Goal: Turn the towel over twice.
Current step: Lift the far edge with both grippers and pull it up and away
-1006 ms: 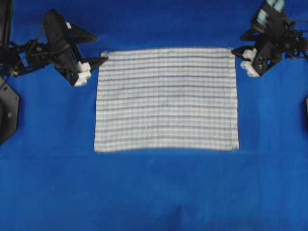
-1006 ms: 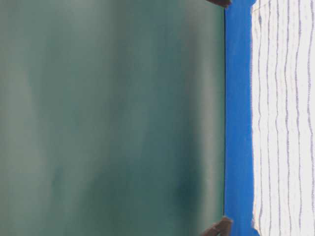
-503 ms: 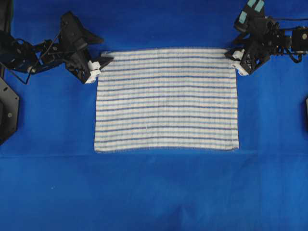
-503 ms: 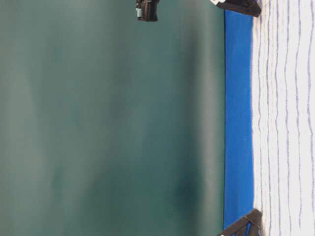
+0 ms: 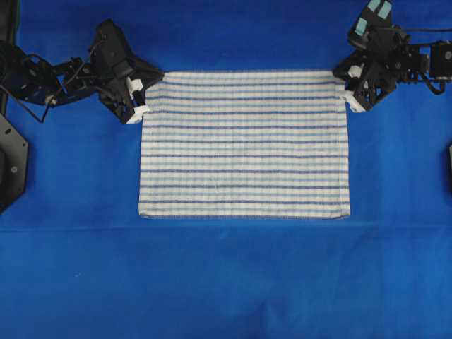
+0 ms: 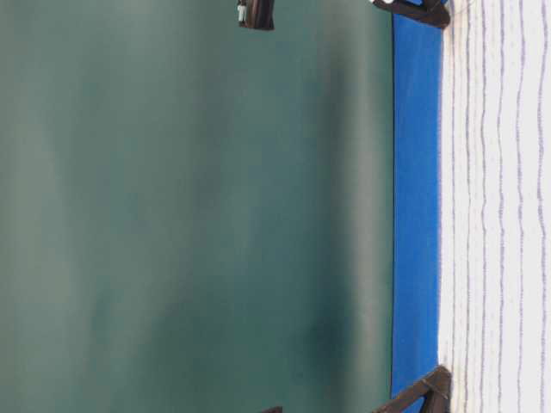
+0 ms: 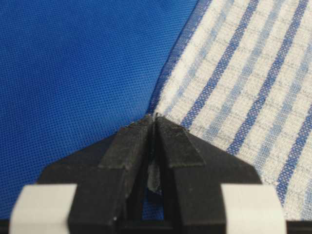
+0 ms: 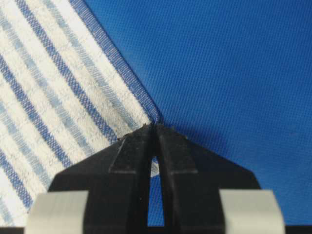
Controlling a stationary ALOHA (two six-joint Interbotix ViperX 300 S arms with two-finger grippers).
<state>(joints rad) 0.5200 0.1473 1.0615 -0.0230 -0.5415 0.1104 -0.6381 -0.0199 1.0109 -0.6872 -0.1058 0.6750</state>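
The towel (image 5: 244, 145), white with thin dark-blue and light-blue stripes, lies flat and spread on the blue sheet (image 5: 226, 282). My left gripper (image 5: 151, 85) is at its far left corner. In the left wrist view that gripper (image 7: 155, 118) is shut, with the towel (image 7: 253, 73) corner pinched between its black fingers (image 7: 129, 144). My right gripper (image 5: 342, 85) is at the far right corner. In the right wrist view it (image 8: 155, 126) is shut on that corner of the towel (image 8: 53, 97). The table-level view shows both gripper tips, left (image 6: 436, 385) and right (image 6: 433, 12), low at the towel's (image 6: 499, 215) far edge.
The blue sheet covers the whole table around the towel, with wide bare stretches in front of it and to both sides. A black arm base (image 5: 10, 166) stands at the left edge. A plain green wall (image 6: 189, 206) rises behind the table.
Both grippers have come down from just above the towel to its two far corners and have gone from open to shut on them. The towel still lies flat.
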